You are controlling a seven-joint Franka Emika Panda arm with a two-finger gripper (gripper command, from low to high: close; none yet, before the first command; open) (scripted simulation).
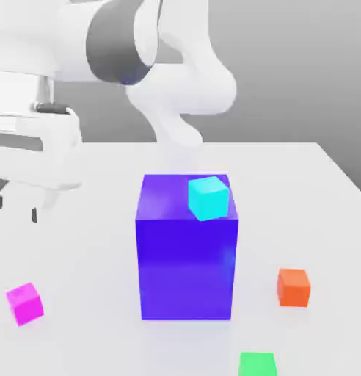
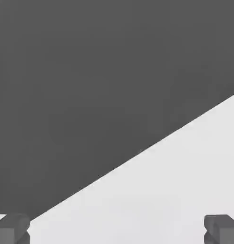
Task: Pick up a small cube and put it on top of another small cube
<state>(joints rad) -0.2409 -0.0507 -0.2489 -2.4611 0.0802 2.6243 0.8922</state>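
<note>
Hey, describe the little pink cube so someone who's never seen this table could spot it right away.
Start at the big blue-violet block standing in the middle of the white table. Look toward the exterior view's left and nearer the camera: the small bright magenta-pink cube sits alone on the tabletop there. The small orange cube and small green cube lie on the opposite side.

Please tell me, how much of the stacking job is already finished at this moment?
Nothing looks done yet. The pink cube lies alone on the table, toward the exterior view's left, with nothing stacked on it. The gripper is open and holds nothing; its fingertips stand wide apart over bare table. Everything is left: reaching the pink cube, gripping it, lifting it, and placing it on another small cube, perhaps the orange cube.
</note>
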